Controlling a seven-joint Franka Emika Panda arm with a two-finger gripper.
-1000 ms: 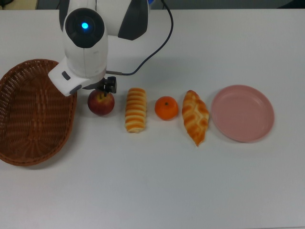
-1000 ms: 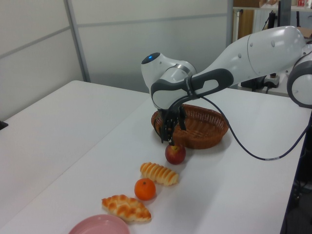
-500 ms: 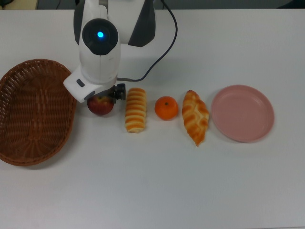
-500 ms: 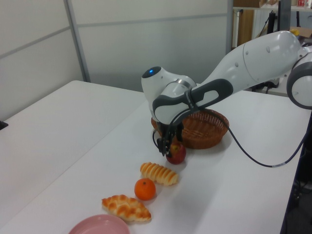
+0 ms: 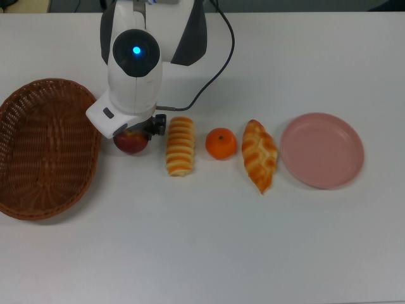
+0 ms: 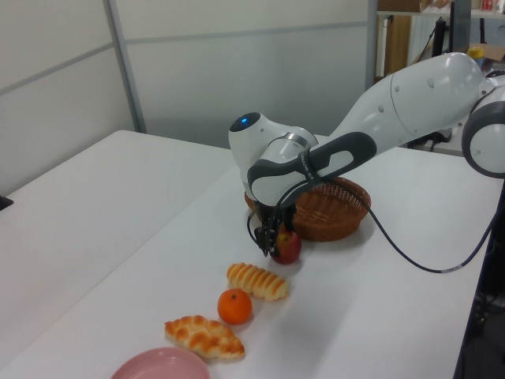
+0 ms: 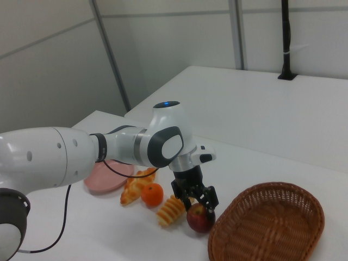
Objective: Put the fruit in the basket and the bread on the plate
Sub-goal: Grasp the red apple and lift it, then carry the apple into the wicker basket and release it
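Claw (image 7: 198,202) sits low over the apple (image 7: 200,217), fingers spread to either side and now clamped on it, the fruit resting on the tabletop (image 5: 209,240) just beside the basket (image 5: 44,149). Orange (image 5: 221,143), ribbed roll (image 5: 180,145) and braided pastry (image 5: 259,154) wait in a row toward the plate (image 5: 321,150). Risk: a round apple can squirt out of an off-centre pinch and bump the roll close alongside.
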